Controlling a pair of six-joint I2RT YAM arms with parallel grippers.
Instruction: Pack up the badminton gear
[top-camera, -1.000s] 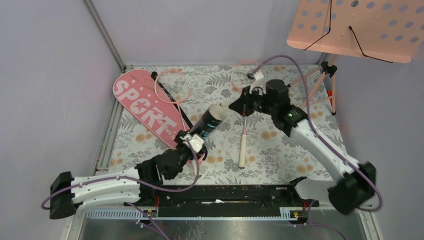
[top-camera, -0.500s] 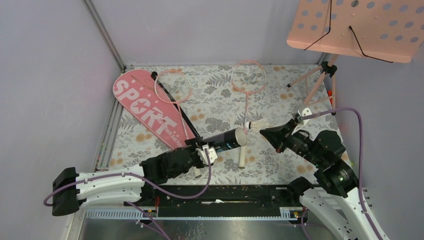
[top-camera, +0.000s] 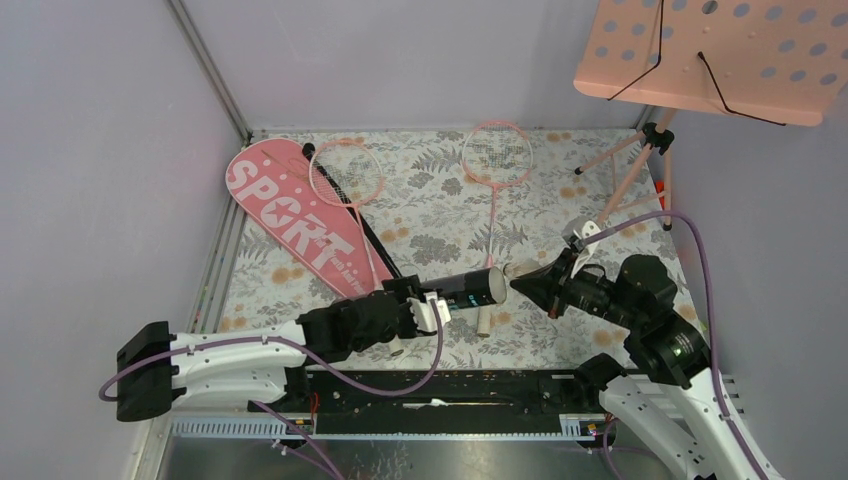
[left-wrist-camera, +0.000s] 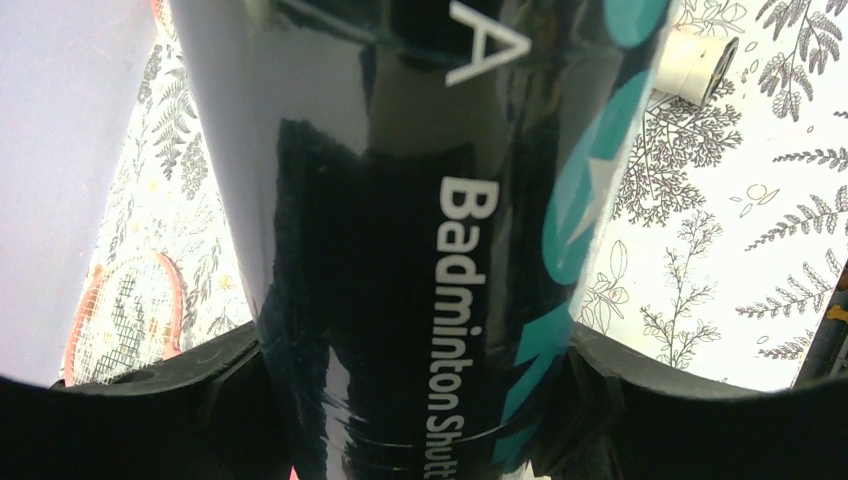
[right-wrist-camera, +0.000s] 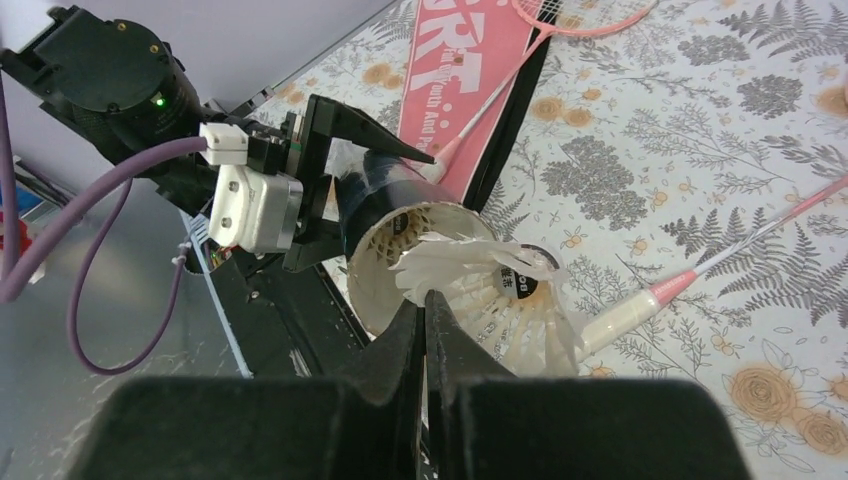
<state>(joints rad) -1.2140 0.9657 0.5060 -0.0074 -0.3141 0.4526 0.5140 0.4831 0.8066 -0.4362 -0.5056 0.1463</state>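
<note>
My left gripper (top-camera: 437, 301) (left-wrist-camera: 420, 400) is shut on the long black tube (top-camera: 470, 288) (left-wrist-camera: 400, 200), held level with its open mouth (right-wrist-camera: 400, 262) pointing right. My right gripper (top-camera: 517, 284) (right-wrist-camera: 426, 300) is shut on the feather edge of a white shuttlecock (top-camera: 522, 268) (right-wrist-camera: 505, 300), right at the tube's mouth. One pink racket (top-camera: 346, 176) lies on the pink SPORT cover (top-camera: 290, 215) (right-wrist-camera: 470, 70). The other racket (top-camera: 496, 153) lies mid-table, and its white handle (top-camera: 483, 320) (right-wrist-camera: 625, 312) passes under the tube.
The pink perforated music stand (top-camera: 710, 55) overhangs the far right corner, and its tripod legs (top-camera: 625, 170) stand on the floral mat (top-camera: 420, 200). Grey walls close the left and back. A black rail (top-camera: 440, 390) runs along the near edge.
My left gripper has swung the tube from pointing up-right to level, pointing right. My right gripper came back from the far racket with the shuttlecock to the tube's mouth.
</note>
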